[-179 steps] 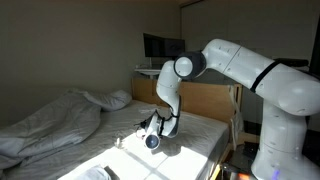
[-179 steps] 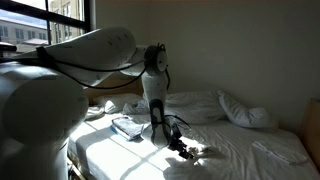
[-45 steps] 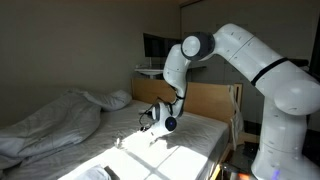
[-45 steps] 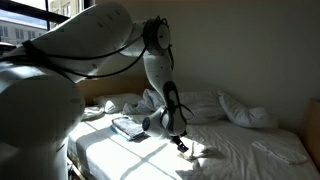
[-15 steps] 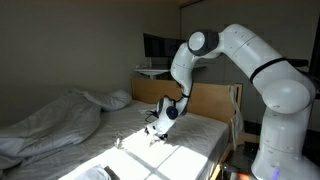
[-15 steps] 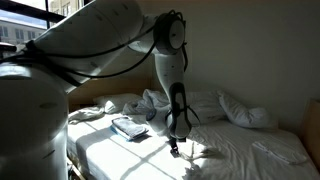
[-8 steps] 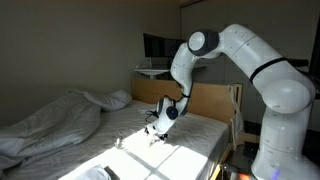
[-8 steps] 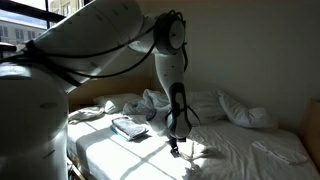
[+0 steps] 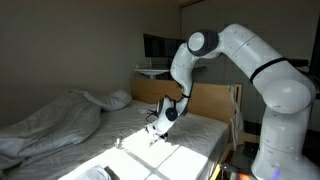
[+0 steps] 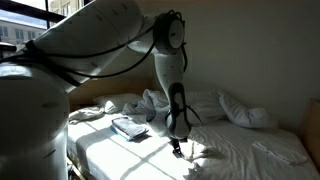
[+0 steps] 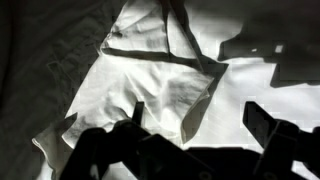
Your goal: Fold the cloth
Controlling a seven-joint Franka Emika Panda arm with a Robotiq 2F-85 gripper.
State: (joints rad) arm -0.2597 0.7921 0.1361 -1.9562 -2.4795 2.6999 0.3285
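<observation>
Both exterior views are dimly lit. Hard sunlight is admitted through a window [image 10: 55,20] and thrown in blown-out patches across the bed [image 9: 175,152], while the walls [image 9: 70,50] are left murky. In the wrist view the cloth [image 11: 160,85] is harshly lit and crossed by black shadows, and the gripper [image 11: 193,112] is reduced to a silhouette. Fine detail is lost to softness and grain.

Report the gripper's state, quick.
Gripper: open, jaws spread wide, nothing gripped; it hangs over the wrinkled white cloth.
</observation>
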